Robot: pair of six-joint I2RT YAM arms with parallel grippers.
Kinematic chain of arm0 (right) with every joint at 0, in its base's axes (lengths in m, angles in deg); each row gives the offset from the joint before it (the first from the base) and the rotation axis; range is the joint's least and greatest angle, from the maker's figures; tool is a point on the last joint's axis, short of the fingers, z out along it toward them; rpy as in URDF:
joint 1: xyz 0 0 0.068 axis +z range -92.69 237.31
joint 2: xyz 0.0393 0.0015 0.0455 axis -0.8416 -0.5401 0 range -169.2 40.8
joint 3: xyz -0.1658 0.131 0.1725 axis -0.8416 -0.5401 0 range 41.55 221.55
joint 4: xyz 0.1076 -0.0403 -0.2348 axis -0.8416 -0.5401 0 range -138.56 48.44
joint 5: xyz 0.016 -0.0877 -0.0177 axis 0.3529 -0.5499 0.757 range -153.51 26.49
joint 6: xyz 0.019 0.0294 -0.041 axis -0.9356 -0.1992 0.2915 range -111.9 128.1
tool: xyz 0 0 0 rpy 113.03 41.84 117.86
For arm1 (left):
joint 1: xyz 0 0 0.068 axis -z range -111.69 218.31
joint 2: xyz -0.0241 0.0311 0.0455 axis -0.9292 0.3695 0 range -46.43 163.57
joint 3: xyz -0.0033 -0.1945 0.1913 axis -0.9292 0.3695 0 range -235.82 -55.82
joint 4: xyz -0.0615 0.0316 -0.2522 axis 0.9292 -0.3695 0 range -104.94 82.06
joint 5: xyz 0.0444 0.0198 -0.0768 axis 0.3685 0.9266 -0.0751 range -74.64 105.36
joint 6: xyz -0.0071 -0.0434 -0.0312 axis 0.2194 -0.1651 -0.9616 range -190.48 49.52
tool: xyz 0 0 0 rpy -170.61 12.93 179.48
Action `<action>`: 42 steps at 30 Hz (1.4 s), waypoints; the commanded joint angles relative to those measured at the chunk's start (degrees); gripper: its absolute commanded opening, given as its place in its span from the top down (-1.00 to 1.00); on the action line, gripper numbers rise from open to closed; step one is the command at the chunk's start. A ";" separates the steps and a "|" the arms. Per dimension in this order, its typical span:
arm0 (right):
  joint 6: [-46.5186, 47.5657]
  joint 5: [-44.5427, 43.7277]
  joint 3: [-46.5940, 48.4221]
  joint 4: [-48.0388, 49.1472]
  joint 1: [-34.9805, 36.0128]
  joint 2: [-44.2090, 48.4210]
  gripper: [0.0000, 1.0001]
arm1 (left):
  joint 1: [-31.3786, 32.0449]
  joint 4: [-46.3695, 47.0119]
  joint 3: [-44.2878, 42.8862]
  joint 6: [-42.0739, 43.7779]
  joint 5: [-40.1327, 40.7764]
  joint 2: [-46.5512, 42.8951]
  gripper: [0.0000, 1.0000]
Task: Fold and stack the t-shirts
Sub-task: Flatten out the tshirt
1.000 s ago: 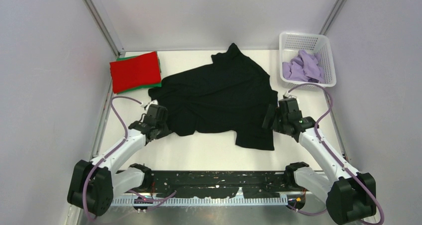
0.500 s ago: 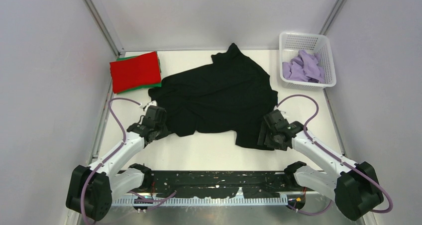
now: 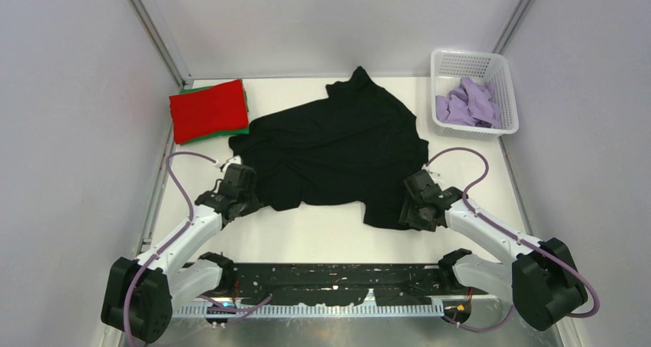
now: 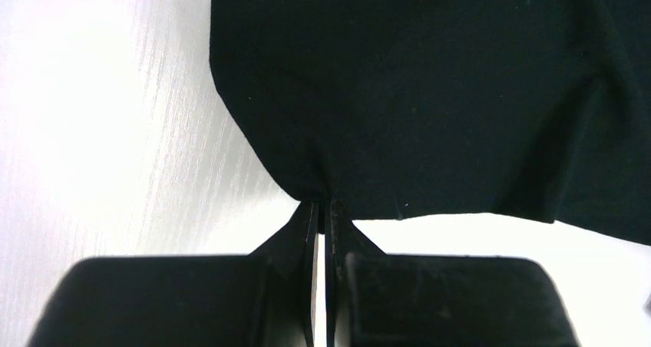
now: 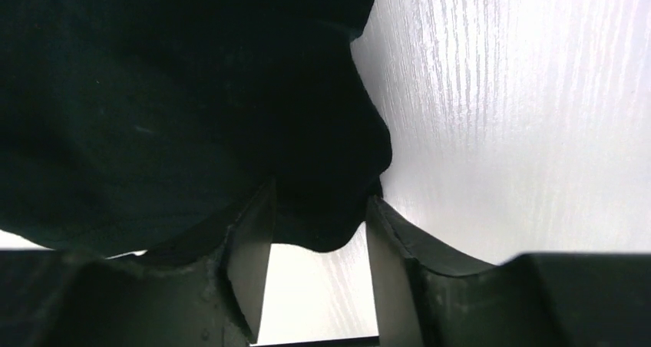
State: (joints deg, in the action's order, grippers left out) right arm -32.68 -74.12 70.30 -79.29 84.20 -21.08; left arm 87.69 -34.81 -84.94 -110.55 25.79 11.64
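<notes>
Black t-shirt [image 3: 338,151] pinched at one near corner, spread fingers around the other

The left gripper [image 4: 322,205] has its two fingers pressed together, and between their tips they pinch the hem of the black t-shirt at its near-left corner. In the left wrist view the cloth rises a little into a small peak at this place, and the rest of the hem lies on the white table [image 3: 322,232] to the right.

The right gripper [image 5: 321,197] is about half spread. Its fingers [image 5: 253,262] stand apart, and a rounded fold of the black cloth sits between them, at the near-right corner of the shirt. A strip of bare table is visible in the gap in front of this fold. Whether the fingers already press the cloth, the pictures do not show clearly.

From above, both arms reach forward from the near edge, one to each near corner of the black t-shirt. The shirt lies spread and wrinkled in the middle of the table, with one pointed part toward the far edge.

At the far left corner a folded red t-shirt [image 3: 207,110] lies on top of a green t-shirt [image 3: 242,132], of which only thin edges show. At the far right stands a white basket [image 3: 472,57], and the lavender t-shirt [image 3: 467,105] lies crumpled inside it, well apart from the black one.
</notes>
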 commanded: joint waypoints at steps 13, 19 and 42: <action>3.75 -2.85 6.67 10.89 0.15 3.06 0.89 | -0.22 -1.70 -4.43 0.01 1.69 -8.06 1.00; 7.22 -11.90 18.08 10.73 -1.83 11.16 0.89 | -0.23 -3.10 -12.64 1.14 2.26 -14.89 1.00; 28.59 -8.32 84.26 -4.05 -3.53 13.33 0.90 | -0.22 -7.75 -65.04 14.44 2.05 -22.01 1.00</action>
State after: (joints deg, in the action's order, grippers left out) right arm -9.33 -86.86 143.77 -79.18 80.92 -7.18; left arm 87.71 -41.52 -143.54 -99.78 29.86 -10.46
